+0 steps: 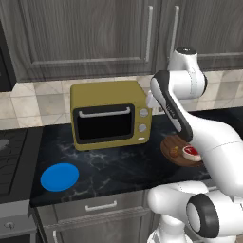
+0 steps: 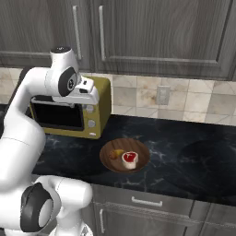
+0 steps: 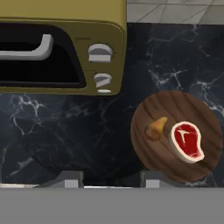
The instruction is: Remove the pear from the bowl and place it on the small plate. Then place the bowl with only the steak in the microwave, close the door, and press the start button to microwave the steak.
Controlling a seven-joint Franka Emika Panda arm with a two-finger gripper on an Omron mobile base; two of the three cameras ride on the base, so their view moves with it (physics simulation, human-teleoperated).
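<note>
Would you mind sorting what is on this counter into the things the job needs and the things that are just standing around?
Part of the job:
- pear, lying in the bowl
- bowl, dark wood
- steak, also in the bowl
- small plate, blue, away to the left on the counter

Just there:
- yellow countertop oven
- stovetop at the far left
- wall cabinets

pear (image 3: 155, 129), steak (image 3: 187, 141), in bowl (image 3: 148, 109)

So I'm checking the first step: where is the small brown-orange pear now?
The small brown-orange pear lies in the round dark-brown wooden bowl on the black counter, beside the red steak, right of the mustard-yellow oven.
</note>
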